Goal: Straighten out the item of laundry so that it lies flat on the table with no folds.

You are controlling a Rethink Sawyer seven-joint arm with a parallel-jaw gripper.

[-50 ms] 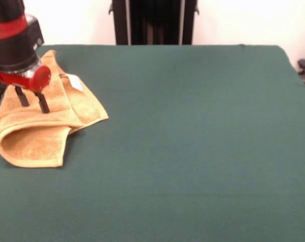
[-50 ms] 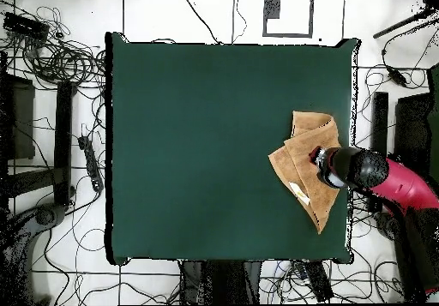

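Note:
The item of laundry (image 1: 41, 132), a mustard-yellow towel, lies crumpled near the left edge of the green table (image 1: 193, 131). Its near end is folded over into a rolled loop, and a corner points right. A small white tag (image 1: 75, 82) shows on its far part. My gripper (image 1: 33, 101) is directly over the towel's far-left part, open, with both black fingers (image 1: 43, 102) pointing down at the cloth. In the overhead view the towel (image 2: 302, 153) sits by the right edge of the table (image 2: 197, 148), and the arm's head (image 2: 336, 167) covers part of it and hides the fingers.
The towel lies close to the table edge (image 2: 350, 148). Loose cables (image 2: 60, 58) and dark stands (image 2: 64, 140) surround the table on the floor. A black post (image 1: 155, 22) stands behind the table's far edge.

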